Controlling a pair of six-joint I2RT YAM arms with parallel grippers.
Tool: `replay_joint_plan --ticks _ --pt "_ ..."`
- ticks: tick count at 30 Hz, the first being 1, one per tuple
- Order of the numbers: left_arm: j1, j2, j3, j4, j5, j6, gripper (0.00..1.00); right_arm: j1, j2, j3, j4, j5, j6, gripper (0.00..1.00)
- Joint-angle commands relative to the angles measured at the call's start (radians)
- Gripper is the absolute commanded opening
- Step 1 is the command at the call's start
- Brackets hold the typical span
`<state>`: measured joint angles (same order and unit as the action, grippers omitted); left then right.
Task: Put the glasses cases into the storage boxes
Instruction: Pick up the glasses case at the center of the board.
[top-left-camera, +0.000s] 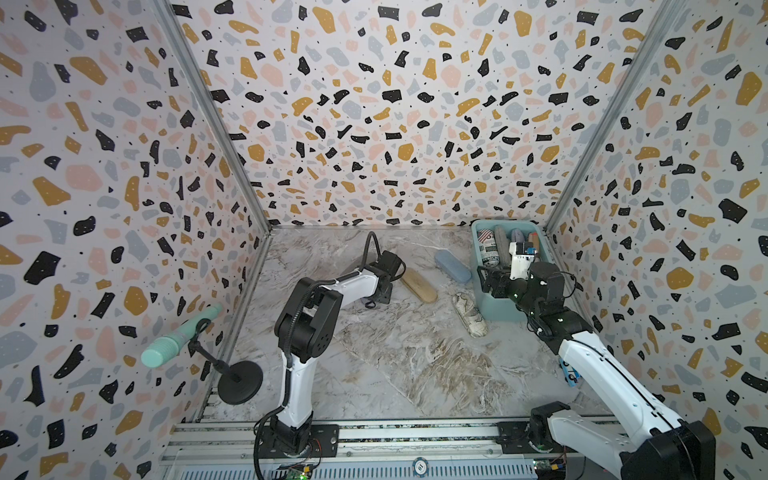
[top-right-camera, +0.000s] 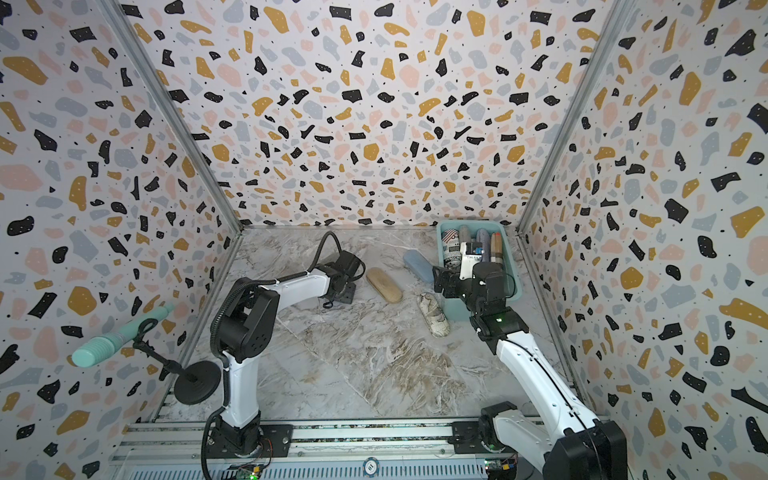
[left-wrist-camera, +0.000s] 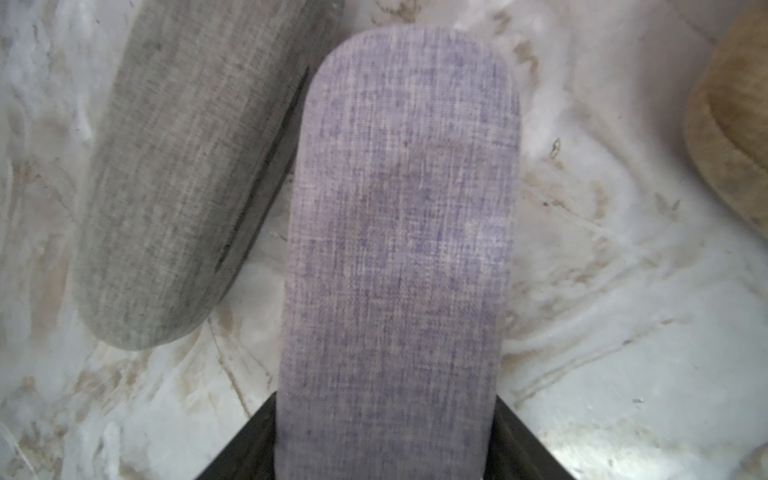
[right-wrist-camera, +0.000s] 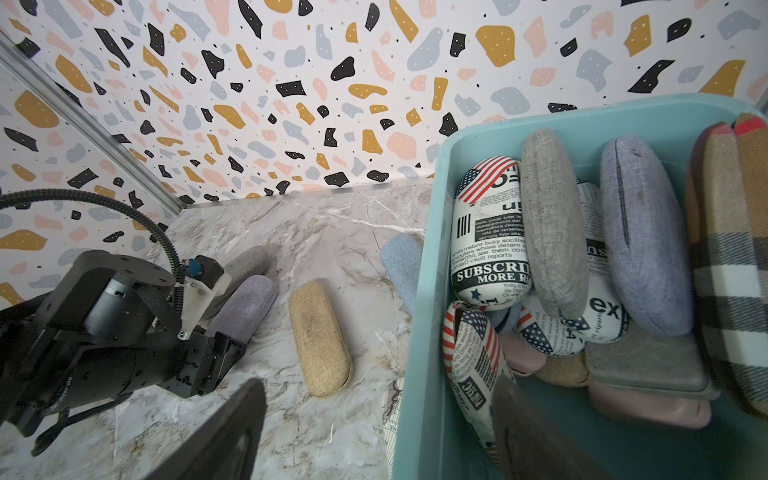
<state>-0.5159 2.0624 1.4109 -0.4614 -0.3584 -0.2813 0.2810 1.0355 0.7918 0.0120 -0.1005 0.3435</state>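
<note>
The lilac case (left-wrist-camera: 395, 249) lies on the marble tabletop (top-left-camera: 395, 365) toward its back edge, beside a grey case (left-wrist-camera: 174, 187). Your left gripper (left-wrist-camera: 384, 419) is closing on its sides, arm stretched low and forward. Your right gripper (right-wrist-camera: 376, 390) hangs spread astride a wall of the teal tub (top-left-camera: 496, 309) in the back right corner. Terrazzo walls (top-left-camera: 374, 104) enclose everything.

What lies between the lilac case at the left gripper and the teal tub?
The tan case, blue case and print case lie on the table between them, and the open right gripper hangs over the tub's wall. Lifting should clear the cases.
</note>
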Motion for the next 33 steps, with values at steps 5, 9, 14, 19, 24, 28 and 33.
replay_joint_plan --ticks 5,9,14,19,24,28,33 --pt "-0.002 -0.064 -0.068 -0.023 0.059 -0.006 0.66 0.013 0.000 0.032 -0.025 -0.022 0.007 0.86" --pt "-0.009 -0.162 -0.126 0.070 0.159 0.000 0.65 0.037 0.010 0.051 -0.038 -0.037 0.005 0.86" --pt "-0.038 -0.308 -0.288 0.299 0.278 -0.021 0.62 0.072 0.017 0.086 -0.057 -0.053 0.012 0.85" --pt "-0.104 -0.439 -0.463 0.531 0.347 -0.057 0.61 0.132 0.035 0.101 -0.041 -0.097 0.073 0.83" --pt "-0.196 -0.593 -0.654 0.831 0.386 -0.135 0.61 0.233 0.084 0.083 0.044 -0.129 0.173 0.78" --pt "-0.230 -0.679 -0.745 0.971 0.394 -0.203 0.61 0.288 0.156 0.087 0.094 -0.158 0.217 0.74" --pt "-0.249 -0.711 -0.774 0.996 0.405 -0.231 0.61 0.312 0.231 0.085 0.172 -0.225 0.283 0.74"
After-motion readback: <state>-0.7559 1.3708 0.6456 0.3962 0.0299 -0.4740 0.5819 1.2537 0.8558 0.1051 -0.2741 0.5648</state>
